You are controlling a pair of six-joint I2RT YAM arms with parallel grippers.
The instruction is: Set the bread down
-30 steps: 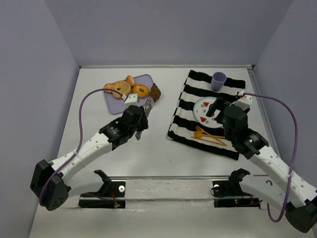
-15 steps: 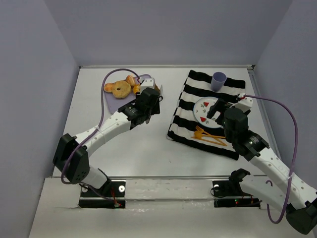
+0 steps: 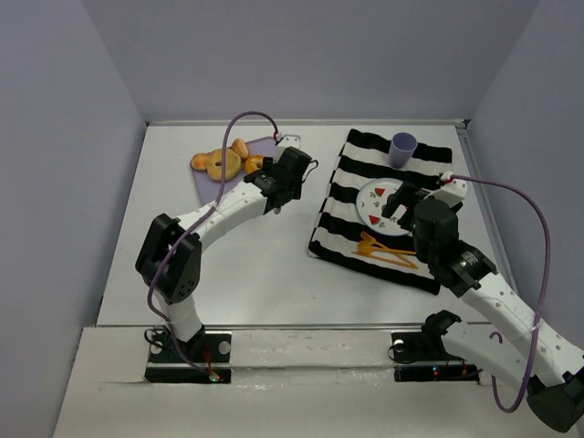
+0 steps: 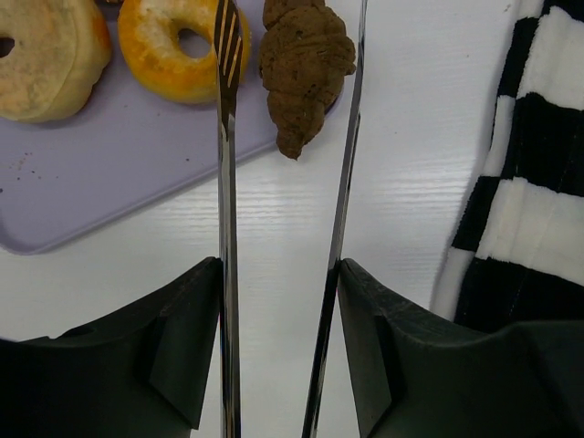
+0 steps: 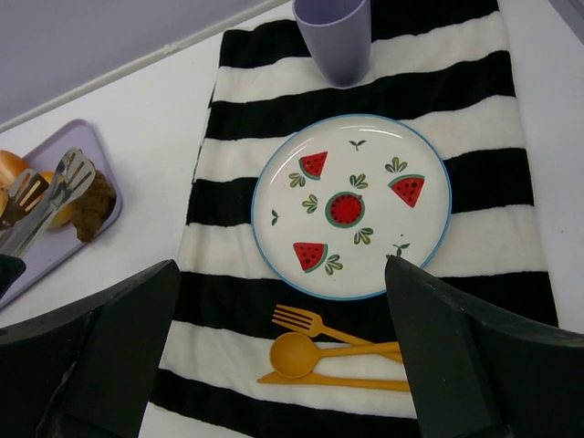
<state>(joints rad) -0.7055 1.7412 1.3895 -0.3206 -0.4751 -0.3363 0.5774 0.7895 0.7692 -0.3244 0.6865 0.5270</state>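
Note:
The bread [image 4: 306,59] is a dark brown lumpy croissant at the right edge of the lavender tray [image 4: 91,192]. My left gripper [image 4: 278,274] is part open, holding metal tongs [image 4: 226,164]. The tong arms stand apart with their tips on either side of the bread, which still lies on the tray. In the top view the left gripper [image 3: 290,173] covers the bread. The right wrist view shows the bread [image 5: 91,208] and the tongs [image 5: 46,196] at the far left. My right gripper [image 5: 283,274] is open and empty, hovering over the watermelon plate [image 5: 420,242].
A golden ring doughnut [image 4: 178,46] and a pale bagel [image 4: 41,55] lie on the tray left of the bread. A black-and-white striped cloth [image 3: 338,219] carries the plate [image 3: 372,193], a purple cup [image 3: 402,148] and orange plastic cutlery [image 3: 383,248].
My left arm has reached far forward and right to the tray's right edge, bringing the tong tips around the bread. The right arm has not moved.

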